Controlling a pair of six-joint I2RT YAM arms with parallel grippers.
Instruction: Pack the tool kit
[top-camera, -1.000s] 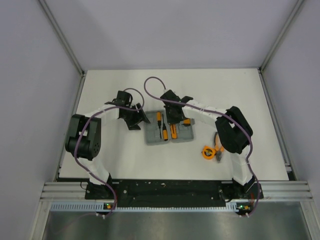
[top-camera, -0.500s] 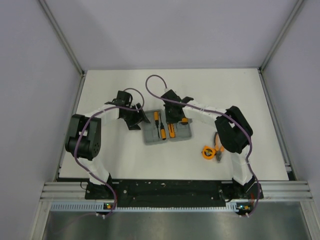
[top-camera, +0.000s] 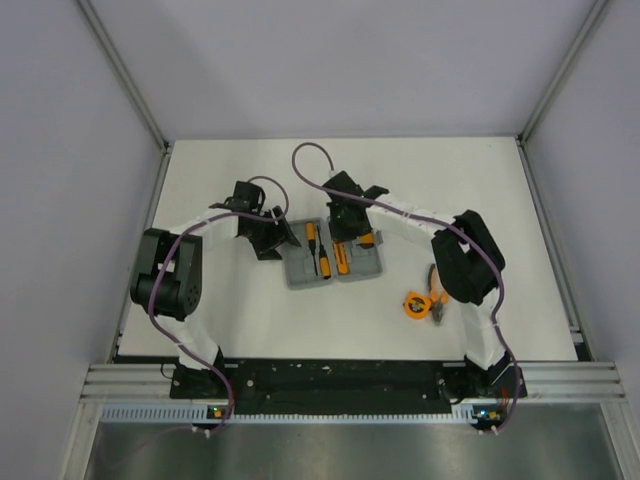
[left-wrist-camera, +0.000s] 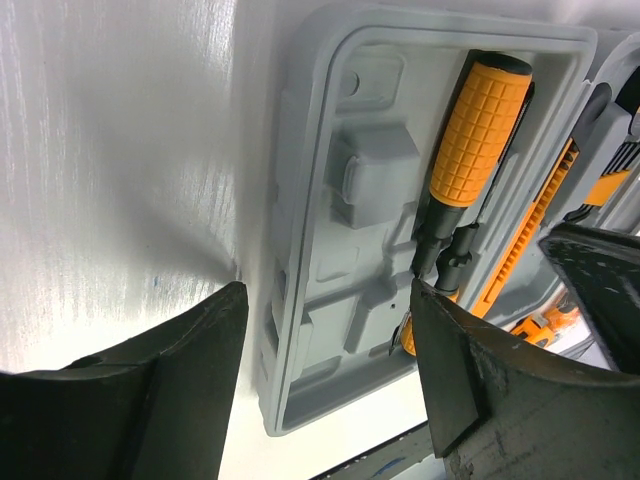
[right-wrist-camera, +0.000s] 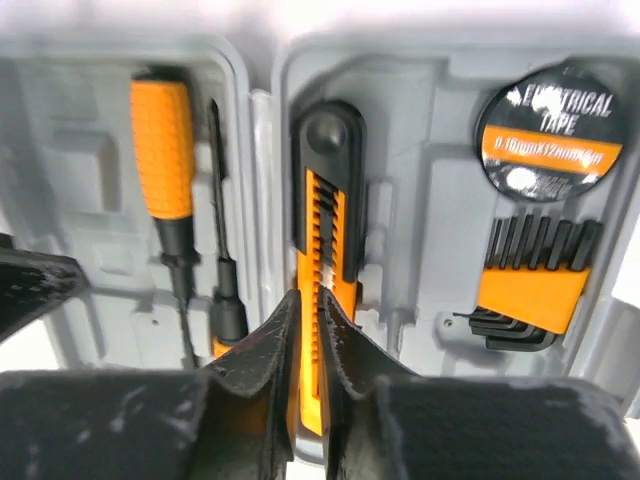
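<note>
tool kit (top-camera: 300, 266) sits partly between spread left fingers (left-wrist-camera: 175, 375) and beneath pinched-together right fingers (right-wrist-camera: 262, 352).

The small flat grey plastic hinged case (top-camera: 297, 272), lying open, has slid slightly up and left across the tabletop (top-camera: 240, 310), closer to the left end effector (top-camera: 280, 238). The right end effector (top-camera: 345, 226) has moved with it, and its purple cable loop (top-camera: 308, 158) has shifted up and very slightly right.
</note>
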